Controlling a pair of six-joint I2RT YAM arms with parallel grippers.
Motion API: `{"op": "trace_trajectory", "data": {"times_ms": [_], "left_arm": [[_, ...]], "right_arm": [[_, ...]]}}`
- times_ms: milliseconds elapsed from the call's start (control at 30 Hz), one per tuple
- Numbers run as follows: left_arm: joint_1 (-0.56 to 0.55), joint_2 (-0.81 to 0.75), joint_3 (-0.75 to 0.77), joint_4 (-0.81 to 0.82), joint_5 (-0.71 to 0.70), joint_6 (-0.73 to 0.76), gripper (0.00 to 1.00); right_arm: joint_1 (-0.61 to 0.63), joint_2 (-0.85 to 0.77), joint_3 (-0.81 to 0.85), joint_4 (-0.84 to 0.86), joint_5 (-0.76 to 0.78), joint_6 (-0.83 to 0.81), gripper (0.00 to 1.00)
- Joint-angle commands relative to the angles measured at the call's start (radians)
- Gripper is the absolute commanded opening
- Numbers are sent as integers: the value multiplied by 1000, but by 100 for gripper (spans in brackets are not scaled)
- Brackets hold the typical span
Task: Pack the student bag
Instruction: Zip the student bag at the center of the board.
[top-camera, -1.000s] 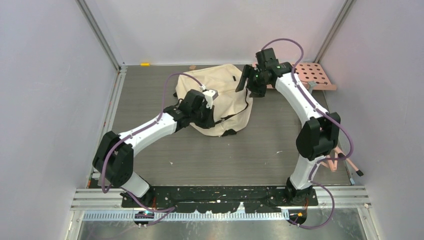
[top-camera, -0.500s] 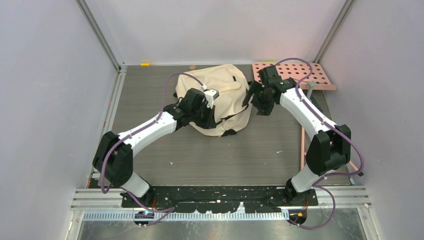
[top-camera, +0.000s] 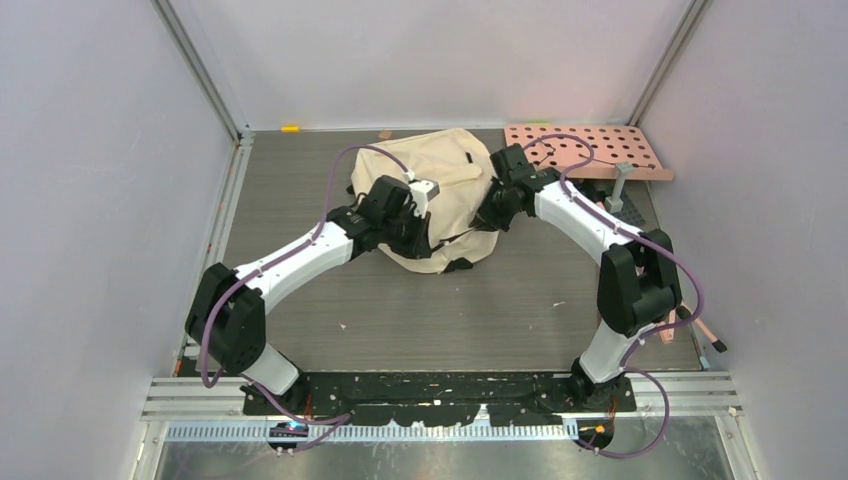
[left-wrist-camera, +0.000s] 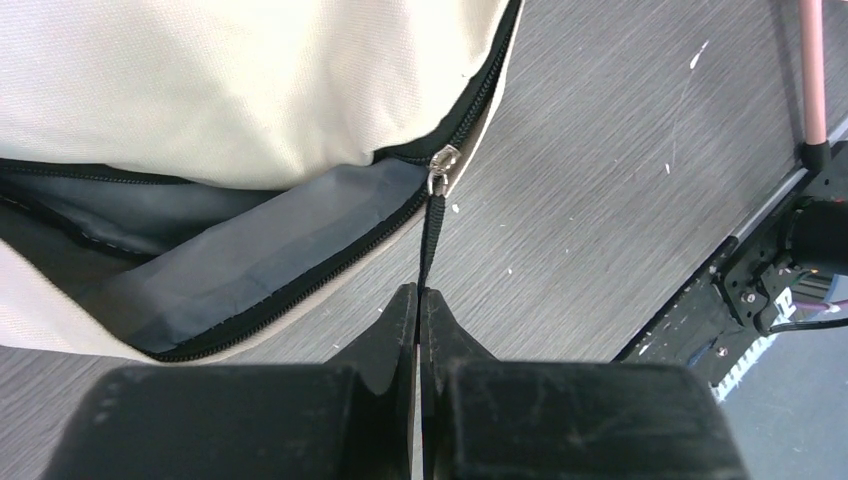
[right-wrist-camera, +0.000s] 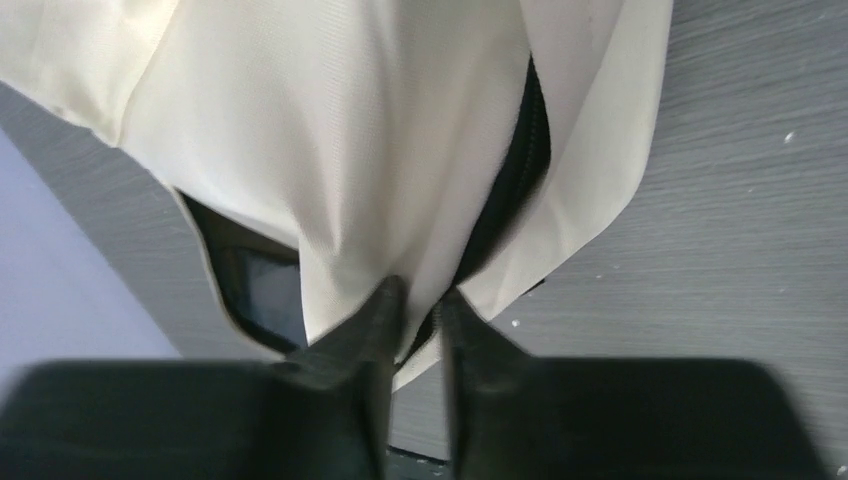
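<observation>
Cream student bag (top-camera: 445, 170), gripped between left hand (left-wrist-camera: 418, 300), right hand (right-wrist-camera: 420, 295)

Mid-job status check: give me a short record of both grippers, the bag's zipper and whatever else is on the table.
left gripper: shut on the black zipper pull
right gripper: pinching a fold of the student bag beside its opening
zipper: partly open, grey lining showing
pink perforated board: far right corner of the table, apart from the bag

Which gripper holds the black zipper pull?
The left gripper, shut on the zipper pull. The right gripper instead pinches a cream fold of the bag.
</observation>
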Motion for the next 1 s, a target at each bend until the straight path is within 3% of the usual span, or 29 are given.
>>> {"op": "trace_trajectory", "data": {"times_ms": [0, 167, 633, 967], "left_arm": [[13, -54, 3, -44, -63, 32, 0], [61, -94, -39, -47, -136, 10, 0], [174, -148, -125, -71, -180, 48, 0], [285, -25, -17, -28, -170, 116, 0]], "right_arm": [[-1, -30, 39, -6, 124, 1, 3], [-21, -123, 24, -43, 274, -39, 1], [-94, -205, 6, -113, 349, -135, 0], [-126, -193, 76, -108, 401, -281, 1]]}}
